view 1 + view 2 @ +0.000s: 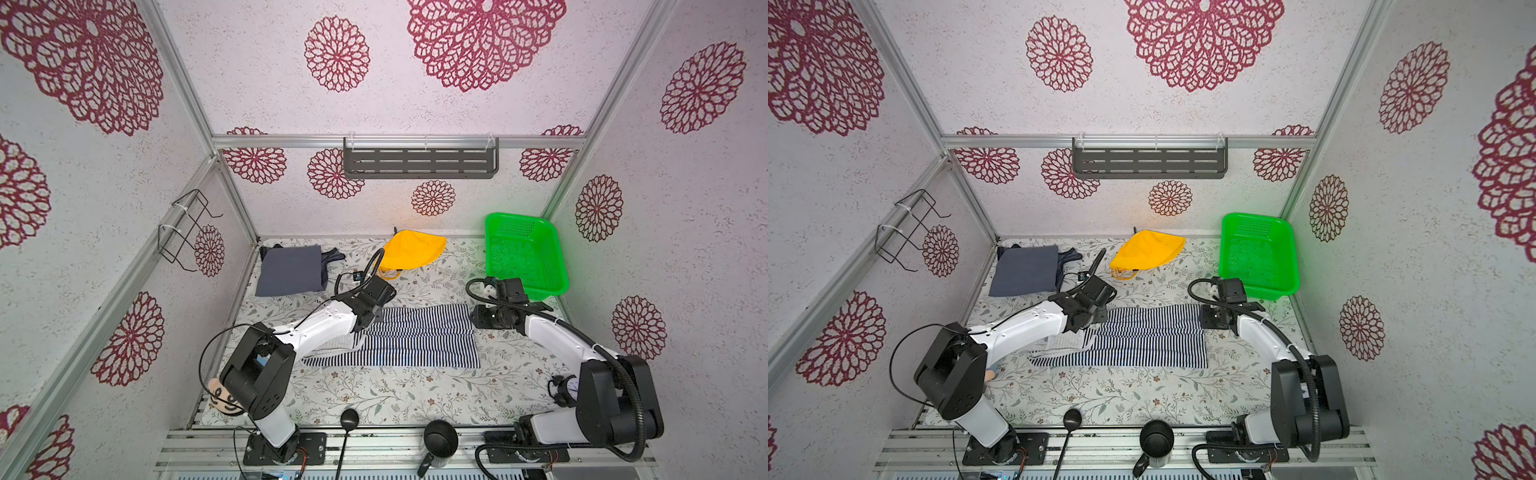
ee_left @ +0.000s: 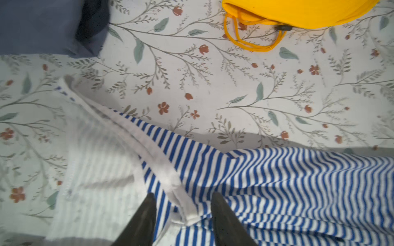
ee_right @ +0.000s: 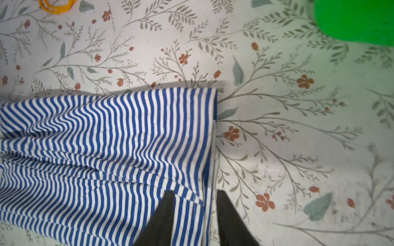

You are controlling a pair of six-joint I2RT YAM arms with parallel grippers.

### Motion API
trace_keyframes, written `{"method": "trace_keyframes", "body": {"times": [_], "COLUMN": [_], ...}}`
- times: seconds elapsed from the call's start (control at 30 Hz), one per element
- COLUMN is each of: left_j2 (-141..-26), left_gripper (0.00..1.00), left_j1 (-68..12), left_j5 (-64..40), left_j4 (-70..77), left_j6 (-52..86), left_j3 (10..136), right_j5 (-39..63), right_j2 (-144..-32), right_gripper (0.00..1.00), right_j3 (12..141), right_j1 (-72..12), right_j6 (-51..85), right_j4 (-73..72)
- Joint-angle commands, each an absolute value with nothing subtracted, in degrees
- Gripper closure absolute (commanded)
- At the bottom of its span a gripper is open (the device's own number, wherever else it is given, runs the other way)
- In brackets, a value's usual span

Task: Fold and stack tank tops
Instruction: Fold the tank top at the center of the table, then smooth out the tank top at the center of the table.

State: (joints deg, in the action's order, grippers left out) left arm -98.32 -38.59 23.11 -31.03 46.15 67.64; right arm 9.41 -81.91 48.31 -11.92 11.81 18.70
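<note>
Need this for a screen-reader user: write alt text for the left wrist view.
A blue-and-white striped tank top lies on a floral tabletop, its white-trimmed edge between the open jaws of the left tool. A folded grey-blue top and a yellow hat lie apart from it.

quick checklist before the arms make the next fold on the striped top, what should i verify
1. Striped tank top lying flat: not ok, it is rippled along its length and bunched at the strap end.
2. Left gripper open at the strap end: ok, white trim sits between the jaws.
3. Right gripper open at the hem end: ok, it straddles the edge.
4. Grey-blue tank top folded as the stack base: ok.
5. Yellow hat apart from the striped cloth: ok.
6. Fingertips touching the cloth: cannot tell.
</note>
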Motion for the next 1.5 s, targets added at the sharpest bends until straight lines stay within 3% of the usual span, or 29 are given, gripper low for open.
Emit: {"method": "trace_keyframes", "body": {"times": [0.0, 0.23, 0.57, 0.77, 1.03, 1.2, 1.47], "left_j2": [-102.92, -104.88, -98.12, -95.00, -100.22, -101.71, -100.63], "left_gripper": [0.64, 0.67, 0.70, 0.67, 0.63, 0.63, 0.60], "left_j1": [-38.92, -39.28, -40.76, -40.35, -39.93, -36.83, -35.87], "left_j5": [16.51, 12.09, 12.42, 15.62, 14.06, 10.89, 16.46], "left_j4": [-28.03, -26.16, -28.80, -32.28, -27.51, -19.50, -22.30], "left_j6": [44.85, 47.33, 50.62, 48.68, 49.48, 53.29, 50.39], "left_j3": [70.86, 66.53, 57.93, 61.34, 65.57, 60.34, 63.03], "right_j5": [9.41, 8.00, 5.19, 5.32, 10.59, 8.18, 5.68], "right_j2": [-86.40, -90.83, -86.81, -83.51, -84.63, -87.57, -84.63], "right_gripper": [0.75, 0.77, 0.75, 0.73, 0.72, 0.73, 0.71], "right_j3": [50.60, 51.72, 45.25, 47.75, 44.70, 42.83, 51.00], "right_j1": [-13.90, -15.24, -16.35, -16.27, -16.45, -15.84, -15.79], "right_j6": [14.74, 14.80, 13.52, 14.20, 18.21, 18.48, 13.46], "right_j4": [15.46, 15.24, 18.12, 20.19, 14.49, 13.53, 16.72]}}
